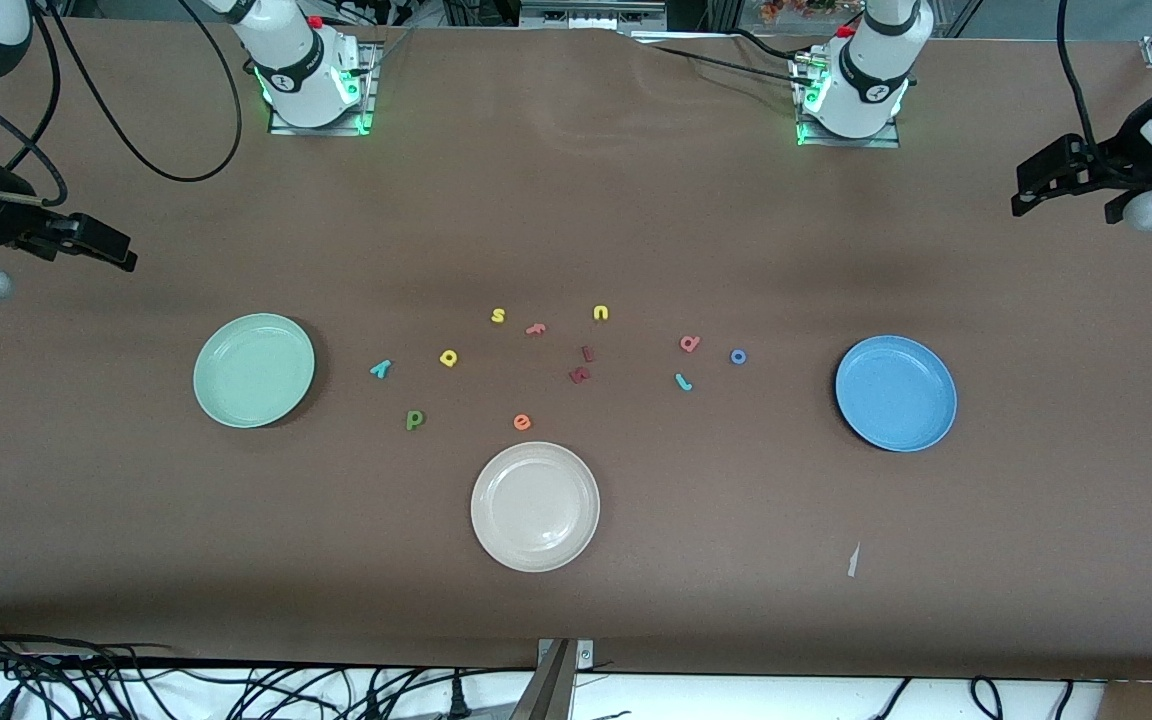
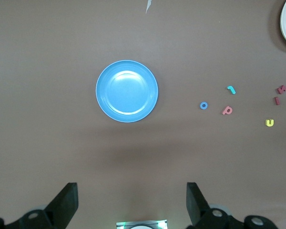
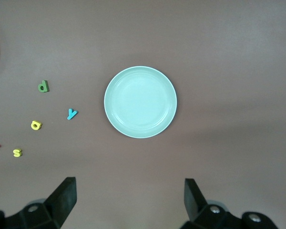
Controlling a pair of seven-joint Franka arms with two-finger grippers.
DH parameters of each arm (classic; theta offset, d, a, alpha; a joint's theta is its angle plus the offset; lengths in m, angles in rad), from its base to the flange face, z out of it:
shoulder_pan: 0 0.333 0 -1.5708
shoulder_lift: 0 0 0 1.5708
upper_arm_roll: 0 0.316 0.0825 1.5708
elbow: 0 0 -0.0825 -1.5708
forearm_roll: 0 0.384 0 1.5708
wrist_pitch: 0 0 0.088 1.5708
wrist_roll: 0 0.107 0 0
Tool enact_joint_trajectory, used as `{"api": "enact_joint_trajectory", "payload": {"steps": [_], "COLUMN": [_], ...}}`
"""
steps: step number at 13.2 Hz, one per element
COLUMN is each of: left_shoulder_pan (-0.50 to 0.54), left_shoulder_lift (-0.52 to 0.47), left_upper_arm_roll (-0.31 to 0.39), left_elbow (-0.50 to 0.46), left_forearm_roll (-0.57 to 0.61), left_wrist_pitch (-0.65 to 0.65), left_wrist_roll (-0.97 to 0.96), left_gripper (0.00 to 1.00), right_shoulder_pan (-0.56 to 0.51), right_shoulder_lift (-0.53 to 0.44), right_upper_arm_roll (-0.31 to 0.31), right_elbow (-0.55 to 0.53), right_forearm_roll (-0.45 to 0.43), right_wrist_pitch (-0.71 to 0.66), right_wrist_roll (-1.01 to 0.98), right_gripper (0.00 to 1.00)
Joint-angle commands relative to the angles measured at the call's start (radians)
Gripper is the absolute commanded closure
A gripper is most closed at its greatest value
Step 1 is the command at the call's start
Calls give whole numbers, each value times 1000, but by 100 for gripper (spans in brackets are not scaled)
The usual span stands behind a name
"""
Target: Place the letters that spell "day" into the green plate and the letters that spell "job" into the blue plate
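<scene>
The green plate (image 1: 254, 370) (image 3: 140, 102) lies toward the right arm's end, with nothing in it. Beside it lie the teal y (image 1: 381, 369) (image 3: 72, 114), yellow a (image 1: 449, 357) (image 3: 35, 125) and dark green d (image 1: 415, 420) (image 3: 43, 87). The blue plate (image 1: 896, 393) (image 2: 127, 90) lies bare toward the left arm's end. Near it are the blue o (image 1: 738, 356) (image 2: 203, 105), pink b (image 1: 690, 344) (image 2: 227, 110) and teal j (image 1: 683, 381) (image 2: 231, 89). My right gripper (image 1: 114, 252) (image 3: 130, 198) and left gripper (image 1: 1026, 195) (image 2: 132, 200) hang open and empty, high over the table's two ends.
A cream plate (image 1: 535, 506) sits nearest the front camera, mid-table. Between the task letters lie a yellow s (image 1: 498, 316), yellow u (image 1: 601, 313), a pink letter (image 1: 535, 328), two dark red letters (image 1: 580, 375) and an orange e (image 1: 522, 422). A paper scrap (image 1: 853, 560) lies near the blue plate.
</scene>
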Motion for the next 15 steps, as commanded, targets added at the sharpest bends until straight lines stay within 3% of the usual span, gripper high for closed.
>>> {"api": "enact_joint_trajectory", "payload": {"steps": [1,9,15], "left_shoulder_pan": [-3,-26,-107], "left_shoulder_lift": [4,36,105], "left_upper_arm_roll": [2,-21,-21], "left_elbow": [25,11,-121], "left_forearm_roll": [-33,-142,-133], "left_wrist_pitch": [-22,10,211], "left_wrist_roll": [-7,0,-1], "left_gripper": [0,0,0], "right_shoulder_pan": [-5,-5,-5], "right_shoulder_lift": [-4,-4,-2], "right_upper_arm_roll": [1,1,3], "right_elbow": [-2,-2,-4], "right_forearm_roll": [-8,-5,9], "right_wrist_pitch": [4,1,-4], "right_wrist_roll": [-9,-1,2], "right_gripper": [0,0,0]}}
